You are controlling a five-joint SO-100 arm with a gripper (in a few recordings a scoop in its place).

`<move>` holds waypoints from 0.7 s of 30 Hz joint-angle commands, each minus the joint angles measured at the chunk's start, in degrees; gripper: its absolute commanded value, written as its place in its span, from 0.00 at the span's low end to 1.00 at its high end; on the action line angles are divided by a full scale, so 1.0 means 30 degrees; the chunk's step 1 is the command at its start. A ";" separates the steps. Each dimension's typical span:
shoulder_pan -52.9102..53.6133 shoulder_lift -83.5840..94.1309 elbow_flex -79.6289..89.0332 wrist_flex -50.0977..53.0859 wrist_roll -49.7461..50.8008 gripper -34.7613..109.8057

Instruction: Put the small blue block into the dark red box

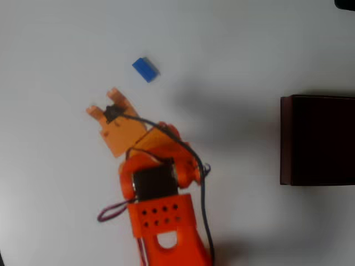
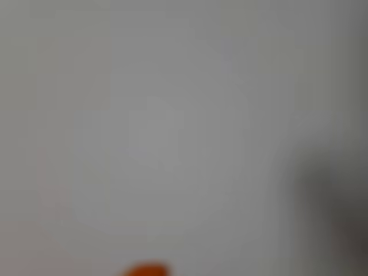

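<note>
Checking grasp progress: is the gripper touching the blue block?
Apart. The overhead view shows bare table between the gripper and the blue block.

In the overhead view, the small blue rectangular block (image 1: pixel 145 69) lies on the white table (image 1: pixel 55 44), just above the orange two-finger gripper (image 1: pixel 104 104) (apart from it); the dark red square box (image 1: pixel 285 141) sits far right.

Orange arm (image 1: pixel 158 183) extended, end effector (image 1: pixel 104 101) empty — parted

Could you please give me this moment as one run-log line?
gripper: open, empty, beside block | small blue block: on table, untouched | dark red box: far right, overhead view
</note>
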 commanded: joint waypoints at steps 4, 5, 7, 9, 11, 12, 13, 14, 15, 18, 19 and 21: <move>-0.0117 -0.2080 -0.2900 -0.0439 -0.0059 0.38; -0.0059 -0.2578 -0.3428 -0.0439 -0.0117 0.38; 0.0059 -0.3662 -0.4365 -0.0410 -0.0146 0.38; -0.0029 -0.4512 -0.5068 -0.0586 -0.0146 0.38; -0.0293 -0.5156 -0.5508 -0.0996 -0.0176 0.38; -0.0410 -0.5449 -0.5713 -0.1172 -0.0117 0.38; -0.0498 -0.5771 -0.5889 -0.1348 -0.0088 0.38; -0.0557 -0.6064 -0.6064 -0.1436 -0.0059 0.38; -0.0557 -0.6328 -0.6211 -0.1582 -0.0029 0.38; -0.0615 -0.7266 -0.7031 -0.1758 -0.0059 0.38; -0.0645 -0.7676 -0.7471 -0.1758 -0.0117 0.38; -0.0674 -0.8760 -0.8730 -0.1465 -0.0264 0.38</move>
